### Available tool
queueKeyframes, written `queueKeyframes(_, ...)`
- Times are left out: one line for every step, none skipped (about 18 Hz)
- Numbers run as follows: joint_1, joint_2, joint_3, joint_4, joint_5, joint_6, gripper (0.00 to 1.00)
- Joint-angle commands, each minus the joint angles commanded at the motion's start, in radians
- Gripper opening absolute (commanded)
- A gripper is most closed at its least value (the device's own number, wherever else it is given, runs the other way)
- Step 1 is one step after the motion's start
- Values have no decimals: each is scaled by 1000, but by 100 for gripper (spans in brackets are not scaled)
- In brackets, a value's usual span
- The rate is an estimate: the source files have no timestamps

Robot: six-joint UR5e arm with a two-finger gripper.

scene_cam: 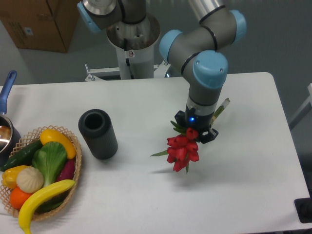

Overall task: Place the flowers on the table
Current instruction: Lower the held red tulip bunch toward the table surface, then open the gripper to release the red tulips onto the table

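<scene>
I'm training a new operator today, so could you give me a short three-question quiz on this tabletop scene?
1. True or false: the flowers lie flat on the table.
2. What stands between the wicker basket and the flowers?
A. a black cylinder
B. a glass jar
C. a red box
3. Fill in: the gripper holds the flowers with the blooms pointing ____.

Key:
1. False; they are held at the gripper, blooms above their shadow.
2. A, the black cylinder.
3. Down.

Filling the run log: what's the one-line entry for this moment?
gripper: shut on flowers | flowers: held above table, blooms down | release: not yet
</scene>
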Motion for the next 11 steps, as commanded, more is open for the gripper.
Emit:
queueKeyframes(0, -3, 0, 5, 2, -2, 91)
queueKeyframes(-2, -11, -3, 14, 3, -3, 100)
queueKeyframes(-2, -12, -3, 27, 5, -2, 100)
queueKeyframes(-2, -14, -3, 38, 5, 3, 100)
queueKeyframes(0, -17, -3, 54, 6, 3, 100)
queueKeyframes(3, -20, -3, 61, 8, 6, 100)
queueKeyframes(9, -18, -3, 66, 6, 8, 100)
queueKeyframes(20, -15, 5, 66, 5, 9, 100)
queueKeyframes(31, -15, 12, 66, 3, 9, 100)
queueKeyframes(35, -14, 20, 66, 3, 11, 100)
queueKeyframes(41, -14, 29, 66, 5, 11, 100)
